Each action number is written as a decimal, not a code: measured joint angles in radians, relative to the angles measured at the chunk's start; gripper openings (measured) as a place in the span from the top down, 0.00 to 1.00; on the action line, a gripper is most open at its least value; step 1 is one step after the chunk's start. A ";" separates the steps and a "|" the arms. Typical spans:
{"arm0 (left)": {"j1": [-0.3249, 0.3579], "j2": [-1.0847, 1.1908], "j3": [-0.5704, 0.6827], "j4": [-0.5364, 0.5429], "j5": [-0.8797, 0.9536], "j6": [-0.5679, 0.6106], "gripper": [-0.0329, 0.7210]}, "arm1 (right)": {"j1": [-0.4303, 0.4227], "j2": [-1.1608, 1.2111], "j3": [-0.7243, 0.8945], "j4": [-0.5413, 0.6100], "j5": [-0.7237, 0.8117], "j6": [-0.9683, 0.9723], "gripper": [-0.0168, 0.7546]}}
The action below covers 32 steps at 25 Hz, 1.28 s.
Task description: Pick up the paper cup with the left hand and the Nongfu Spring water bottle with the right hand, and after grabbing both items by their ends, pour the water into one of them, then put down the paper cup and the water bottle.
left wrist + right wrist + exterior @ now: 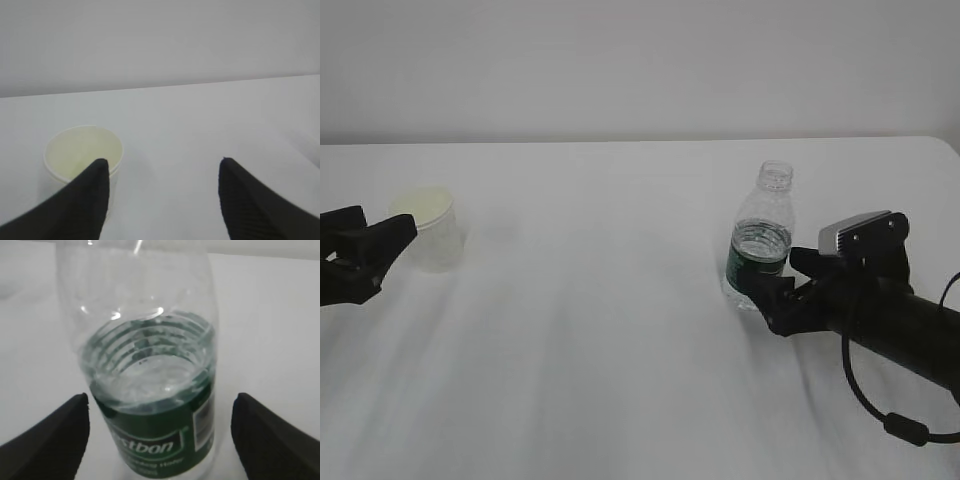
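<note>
On the left of the white table [620, 330], the small white tapered paper cup [430, 228] stands upright with its rolled rim up. The black left gripper [162, 172] is raised above the table just to the left of this cup, its jaws spread apart and holding nothing. In the left wrist view one black finger [82, 205] overlaps the cup's near wall, while the other finger [250, 200] stands well clear to the right of the cup, so the cup is off to one side of the gap rather than centred in it. Whether that near finger touches the cup wall cannot be told. The cup's inside is pale cream; whether it holds any liquid cannot be made out.

Well to the right of the cup, the small clear plastic bottle with a dark green label [760, 240] stands upright, uncapped, its narrow threaded neck open. Water fills it to about the top of the label. The black right gripper [160, 412] is at the bottle's lower body, jaws wide apart on either side of it, with a gap showing between each finger and the label.
</note>
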 joint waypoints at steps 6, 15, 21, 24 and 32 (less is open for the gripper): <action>0.000 0.000 0.000 0.000 0.000 0.000 0.30 | 0.000 0.031 -0.043 -0.016 -0.002 0.029 0.10; 0.000 0.000 0.000 0.000 0.000 0.000 0.30 | 0.000 0.031 -0.101 -0.024 -0.002 0.031 0.10; 0.000 0.000 0.000 0.000 0.000 0.000 0.30 | 0.000 0.032 -0.108 -0.015 -0.002 0.033 0.11; 0.000 0.000 0.000 0.000 0.000 0.000 0.30 | 0.000 0.032 -0.115 -0.004 -0.002 0.033 0.11; 0.000 0.000 0.000 0.000 0.000 0.000 0.30 | 0.000 0.068 -0.138 0.012 -0.003 0.033 0.11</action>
